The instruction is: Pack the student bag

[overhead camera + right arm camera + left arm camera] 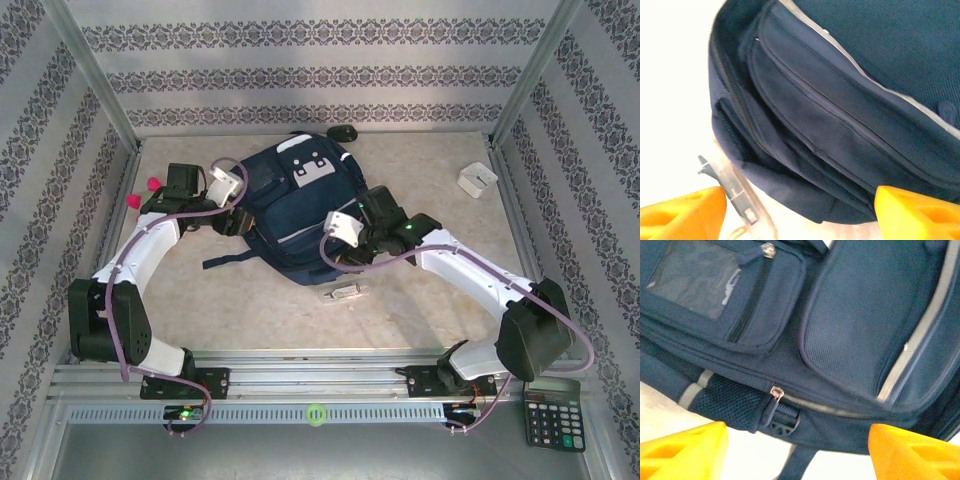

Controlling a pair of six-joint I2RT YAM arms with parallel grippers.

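student bag (290, 215) lies flat mid-table, front pockets up. left gripper (797, 442) hovers at its left flank, fingers (685, 452) spread wide with nothing between them. a zipper pull (776, 392) sits just ahead, above the mesh side pocket (725, 402). right gripper (800, 202) is at the bag's near-right edge, also wide open and empty, looking into the gap of an unzipped compartment (732, 125). a clear plastic case (737, 195) lies on the table at the bag's lip, touching or just beside it, can't tell which. my read: the step in hand is getting the mouth open enough to load. suggest left pinches the fabric beside the zipper line, not the pull alone, and lifts to hold the flap. right then takes the clear case by its long edges and slides it in low so it doesn't snag the zipper teeth. the fabric will likely sag, so keep the lift on until the item is fully in. white box (477, 179) and calculator (553, 420) sit well apart, probably later loads.
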